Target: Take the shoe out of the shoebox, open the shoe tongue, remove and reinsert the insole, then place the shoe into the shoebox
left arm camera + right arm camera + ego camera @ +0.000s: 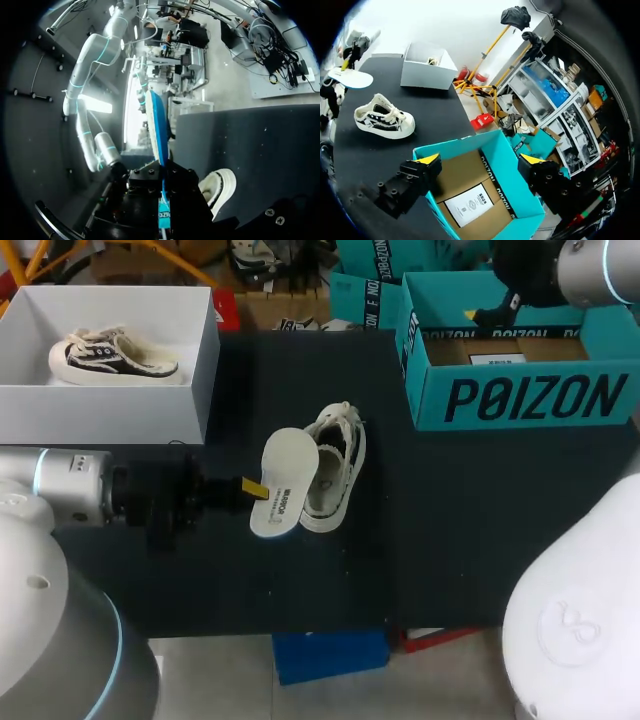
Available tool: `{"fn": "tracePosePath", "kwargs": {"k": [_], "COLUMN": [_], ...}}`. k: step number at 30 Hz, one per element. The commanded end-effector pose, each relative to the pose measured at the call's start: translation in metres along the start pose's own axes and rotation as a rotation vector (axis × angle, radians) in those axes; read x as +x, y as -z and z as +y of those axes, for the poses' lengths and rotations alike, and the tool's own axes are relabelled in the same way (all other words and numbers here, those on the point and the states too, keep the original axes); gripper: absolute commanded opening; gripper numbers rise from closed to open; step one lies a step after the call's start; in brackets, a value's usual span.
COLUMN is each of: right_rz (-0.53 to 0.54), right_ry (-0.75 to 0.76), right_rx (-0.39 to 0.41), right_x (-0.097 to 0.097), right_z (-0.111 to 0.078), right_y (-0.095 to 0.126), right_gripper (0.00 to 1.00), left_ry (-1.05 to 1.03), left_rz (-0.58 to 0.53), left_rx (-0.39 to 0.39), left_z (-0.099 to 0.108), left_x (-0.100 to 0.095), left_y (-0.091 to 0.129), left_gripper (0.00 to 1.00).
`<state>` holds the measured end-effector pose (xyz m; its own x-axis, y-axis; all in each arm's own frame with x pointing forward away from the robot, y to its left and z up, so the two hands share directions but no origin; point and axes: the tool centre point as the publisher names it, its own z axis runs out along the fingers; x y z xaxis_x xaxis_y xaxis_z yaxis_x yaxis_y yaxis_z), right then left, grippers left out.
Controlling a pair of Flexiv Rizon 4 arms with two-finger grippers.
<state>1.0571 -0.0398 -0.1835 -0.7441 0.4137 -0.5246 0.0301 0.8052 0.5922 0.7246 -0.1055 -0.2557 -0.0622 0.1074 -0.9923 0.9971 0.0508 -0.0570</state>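
Black bench top is stretching between a white shoebox [110, 415] at the far left and a teal box [520, 400] at the far right. The sneaker [335, 465] is lying in the middle on its sole, its long axis running near to far with the opening toward the near end. We are holding the insole [285, 480] just left of it, our left pincer [252, 487] pinching the insole's left edge. The insole's length is running nearly parallel to the sneaker, its right edge overlapping the sneaker's left side, so the sneaker is sitting close by on that pincer's right. Our right pincer [479, 160] is hanging spread wide above the teal box, well apart from the sneaker. We are judging the left arm the nearer one for sliding the insole back in.
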Motion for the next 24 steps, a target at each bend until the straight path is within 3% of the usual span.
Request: {"fn": "tracePosePath", "kwargs": {"k": [1, 7, 14, 21, 22, 24], "right_rz": [0.222, 0.374, 0.374, 0.374, 0.381, 0.394], "right_ry": [0.136, 0.279, 0.279, 0.279, 0.210, 0.136], "right_rx": [0.361, 0.440, 0.440, 0.440, 0.350, 0.274], "right_x": [0.008, 0.034, 0.034, 0.034, 0.035, 0.035], "right_z": [-0.002, -0.017, -0.017, -0.017, -0.023, -0.033], "right_y": [0.002, 0.014, 0.014, 0.014, 0.011, 0.009], "right_gripper": [1.00, 1.00, 1.00, 1.00, 1.00, 1.00], "left_ry": [0.000, 0.006, 0.038, 0.060, 0.051, 0.047], "left_rz": [0.003, 0.001, -0.030, -0.059, -0.059, -0.062], "left_rx": [-0.004, -0.005, -0.005, 0.007, 0.009, 0.010], "left_z": [-0.001, -0.001, 0.007, 0.011, 0.010, 0.008], "left_x": [0.000, 0.000, -0.007, -0.029, -0.034, -0.039], "left_y": [-0.001, -0.001, -0.007, -0.024, -0.027, -0.028], "left_gripper": [0.00, 0.00, 0.00, 0.00, 0.00, 0.00]}}
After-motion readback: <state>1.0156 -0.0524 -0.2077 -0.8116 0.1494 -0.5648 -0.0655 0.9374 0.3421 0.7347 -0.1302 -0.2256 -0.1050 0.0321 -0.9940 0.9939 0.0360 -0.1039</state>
